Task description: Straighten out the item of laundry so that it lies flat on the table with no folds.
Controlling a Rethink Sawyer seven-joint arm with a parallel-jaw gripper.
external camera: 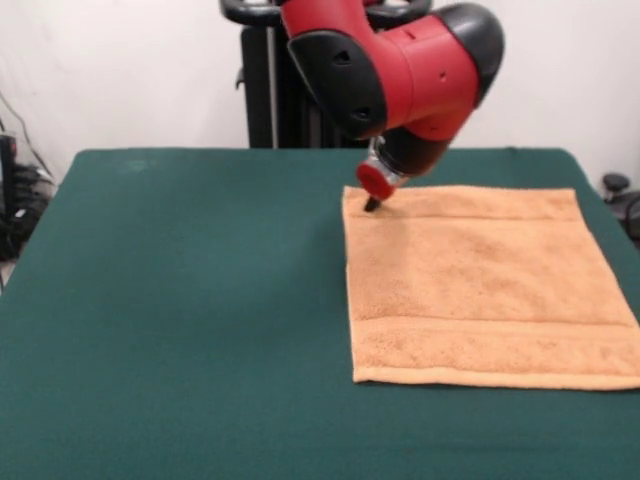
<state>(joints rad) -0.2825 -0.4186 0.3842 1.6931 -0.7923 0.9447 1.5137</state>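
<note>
Pressing down at the upper-left corner of the towel (470,285), the red arm's hand (372,203) seems positioned to pin or tug that corner flat. Its opening cannot be made out. The towel spreads across the desk (170,300), right of centre, its right edge cut off.
</note>
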